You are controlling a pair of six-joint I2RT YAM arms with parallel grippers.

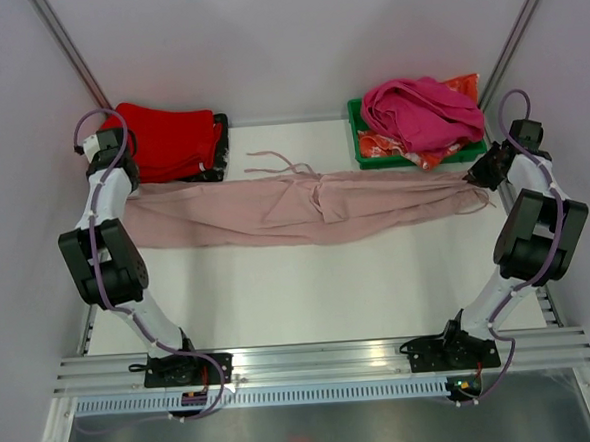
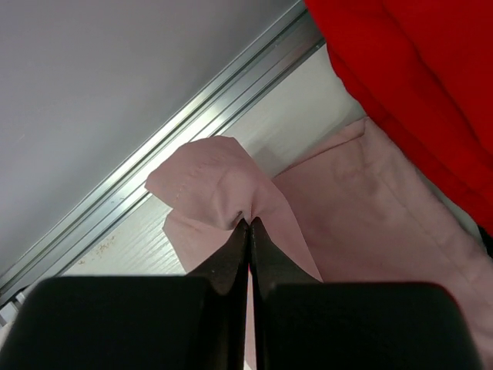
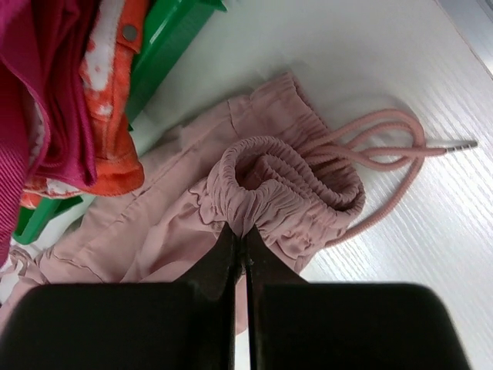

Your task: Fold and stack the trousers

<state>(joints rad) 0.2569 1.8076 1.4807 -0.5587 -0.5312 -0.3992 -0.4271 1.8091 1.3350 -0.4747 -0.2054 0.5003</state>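
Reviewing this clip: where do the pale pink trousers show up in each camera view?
Top external: trousers stretched left to right across the picture's middle.
Left wrist: centre and right, an end pinched in the left pincer.
Right wrist: centre, gathered elastic edge pinched in the right pincer.
Landmark: red folded stack, back left from above, upper right in the left wrist view; absent from the right wrist.
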